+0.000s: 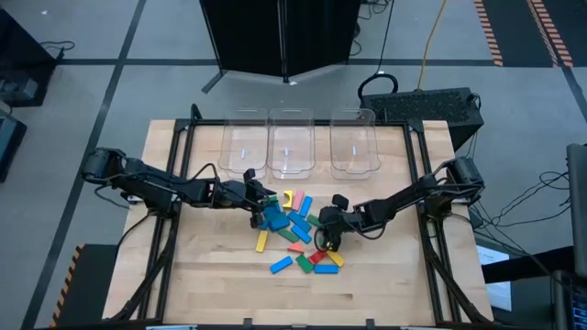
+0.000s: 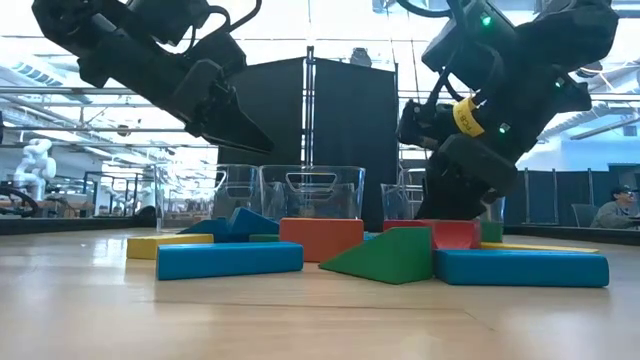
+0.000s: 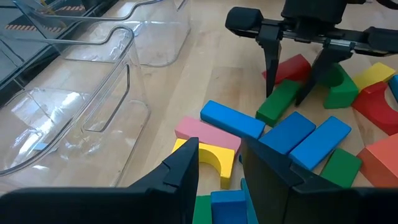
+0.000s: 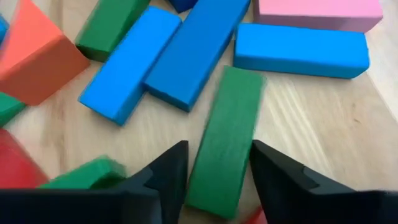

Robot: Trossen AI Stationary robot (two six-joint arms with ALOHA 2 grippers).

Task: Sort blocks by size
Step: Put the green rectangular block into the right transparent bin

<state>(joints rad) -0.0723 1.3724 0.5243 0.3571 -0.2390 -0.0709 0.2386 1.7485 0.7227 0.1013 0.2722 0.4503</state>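
Several coloured blocks [image 1: 295, 234] lie in a loose heap mid-table. Among them are blue bars [image 4: 168, 56], a pink bar [image 4: 317, 9], a yellow arch [image 3: 214, 155] and an orange piece [image 4: 37, 56]. My right gripper [image 4: 217, 180] reaches down at the heap's right side [image 1: 326, 229] and is shut on a long green block [image 4: 227, 137] that lies flat on the wood. My left gripper [image 3: 221, 168] hovers above the heap's left end [image 1: 260, 203]. It stands open with a narrow gap and nothing between its fingers. My right gripper pinches the long green block around its middle, one finger on each long side. The fingers [image 3: 270, 74] slant down from the table's right. The block lies flat on the table beside the blue bars.
Three clear plastic bins [image 1: 245, 147] [image 1: 292, 147] [image 1: 355, 144] stand in a row at the table's far side, close behind the heap. Bare wood [image 1: 229, 284] lies along the near edge. A person sits in the room far behind the table [image 2: 615, 205].
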